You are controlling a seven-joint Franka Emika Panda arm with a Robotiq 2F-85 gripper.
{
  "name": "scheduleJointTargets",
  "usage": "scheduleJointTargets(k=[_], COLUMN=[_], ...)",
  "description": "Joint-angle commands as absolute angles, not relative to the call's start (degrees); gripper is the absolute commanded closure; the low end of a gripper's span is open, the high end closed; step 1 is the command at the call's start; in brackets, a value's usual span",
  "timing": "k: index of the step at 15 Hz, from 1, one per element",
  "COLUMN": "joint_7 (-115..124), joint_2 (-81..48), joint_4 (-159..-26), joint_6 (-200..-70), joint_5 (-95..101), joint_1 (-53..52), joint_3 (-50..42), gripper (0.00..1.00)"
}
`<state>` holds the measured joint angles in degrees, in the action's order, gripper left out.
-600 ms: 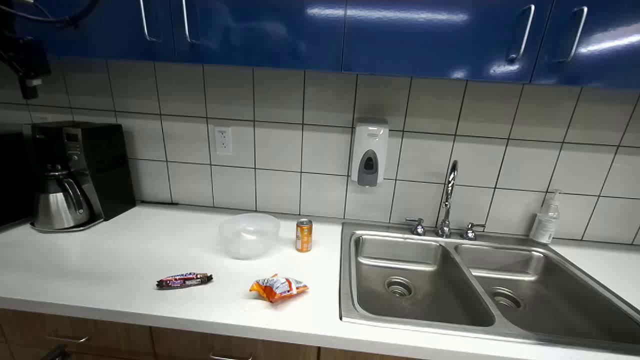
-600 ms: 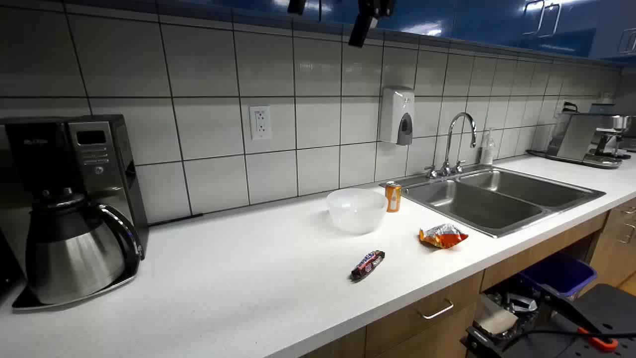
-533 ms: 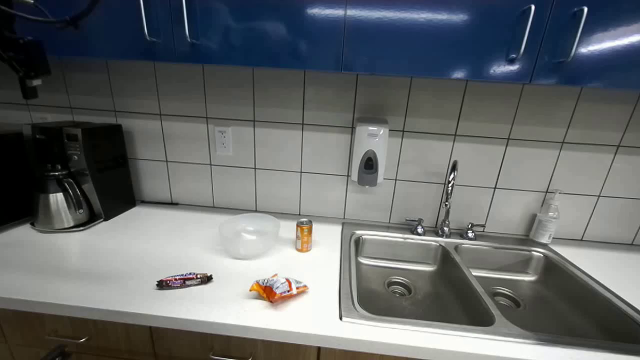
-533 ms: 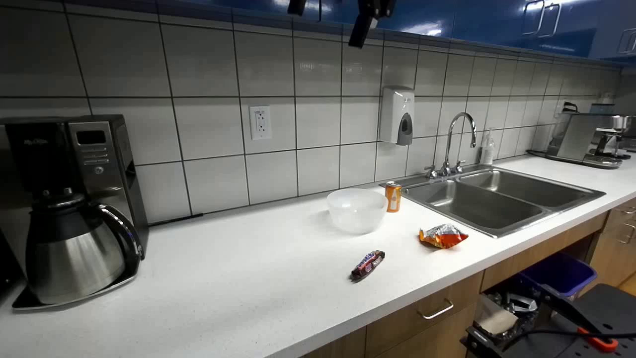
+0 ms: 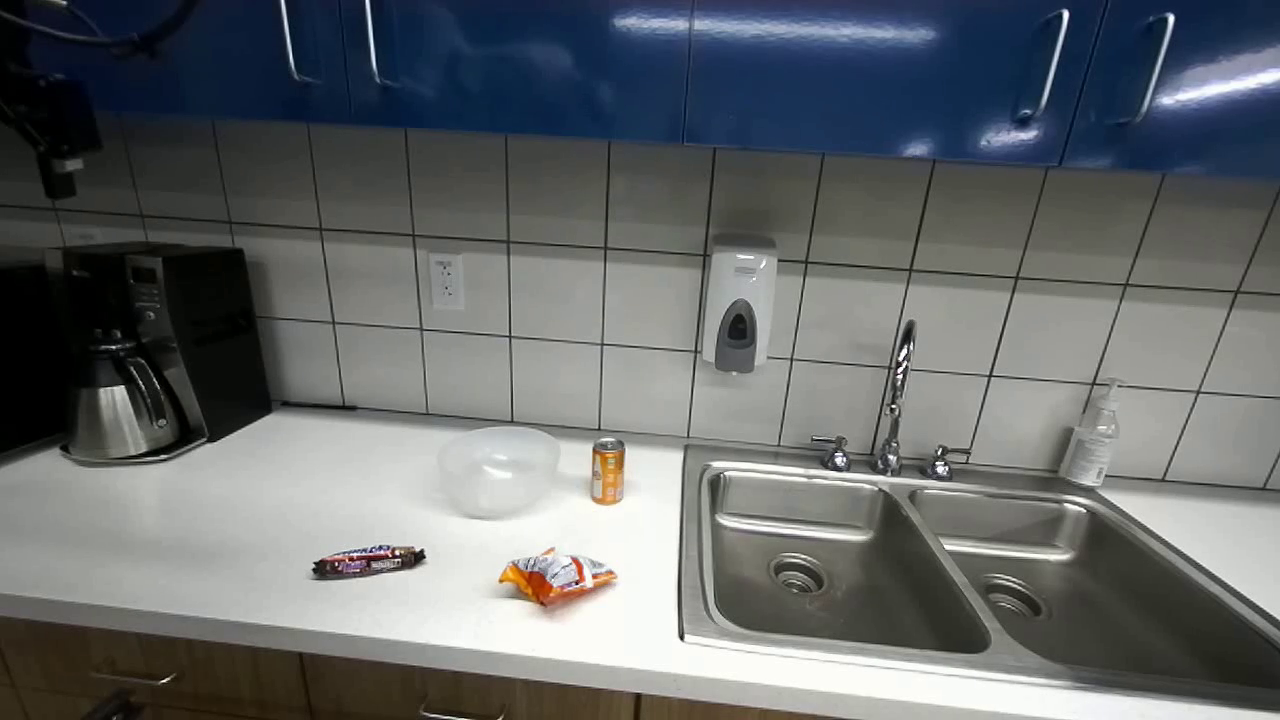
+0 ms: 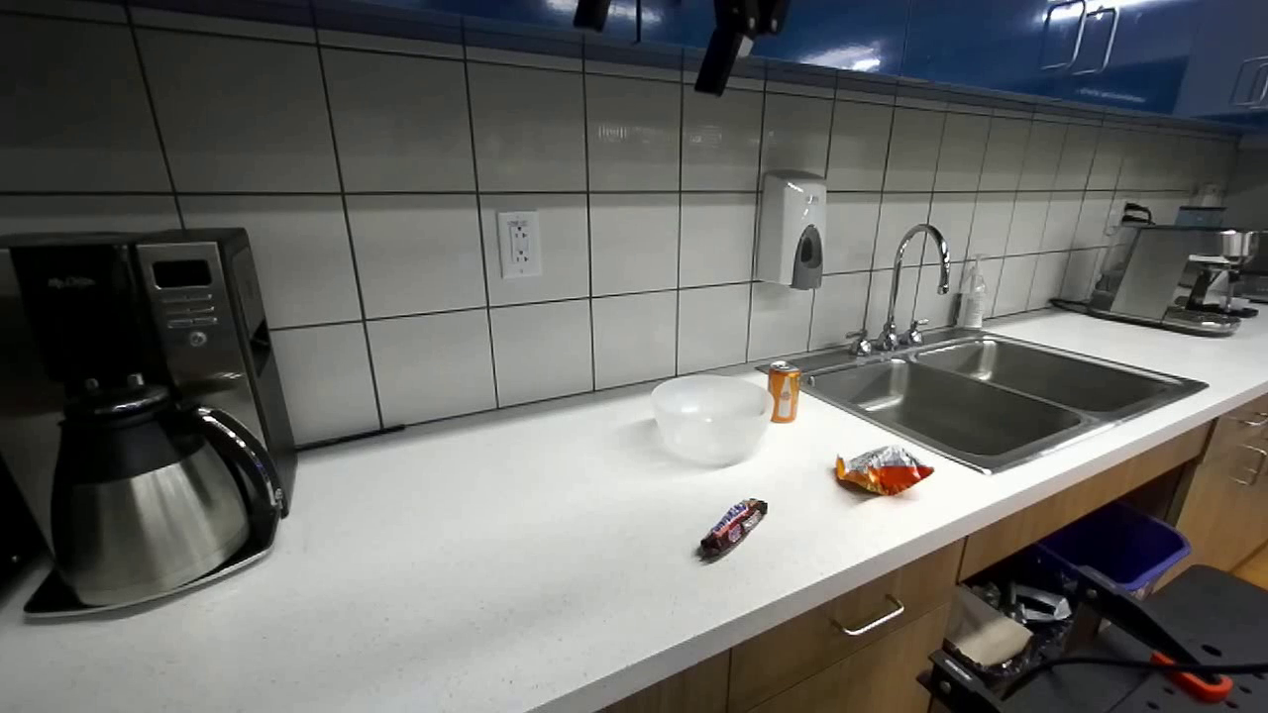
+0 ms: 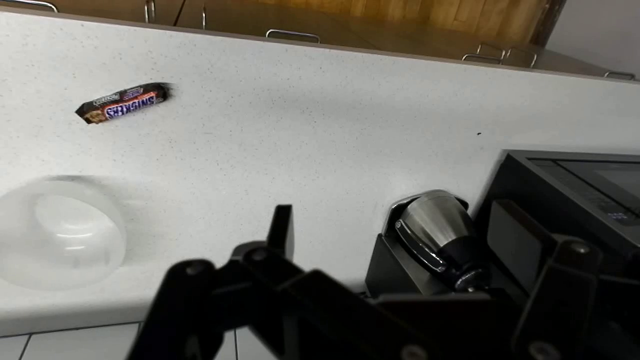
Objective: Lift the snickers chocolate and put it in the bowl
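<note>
Snickers (image 7: 124, 103) on white kitchen counter (image 7: 310, 135)

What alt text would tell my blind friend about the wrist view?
A Snickers bar lies on a white counter, apart from a translucent bowl; the open, black end effector spans the lower foreground, a coffee pot beyond.

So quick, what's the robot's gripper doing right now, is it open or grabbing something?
Gripper: wide open, holding nothing.
</note>
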<state>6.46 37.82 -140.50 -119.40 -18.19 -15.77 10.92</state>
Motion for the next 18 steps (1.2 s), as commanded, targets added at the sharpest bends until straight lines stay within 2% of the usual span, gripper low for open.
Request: scheduleJointTargets(k=[1,7,18], joint_7=[6.32,8.58,36.20], joint_2=[37.81,38.11,37.67], joint_4=[-140.30,-140.83,-144.76], joint_6=[-119.13,-119.79,-128.18], joint_5=[-18.38,-17.76,-6.66], joint_1=[-15.38,-14.65,-4.56], joint_3=[11.20,12.41,23.19], gripper=[0.00,0.00,0.00])
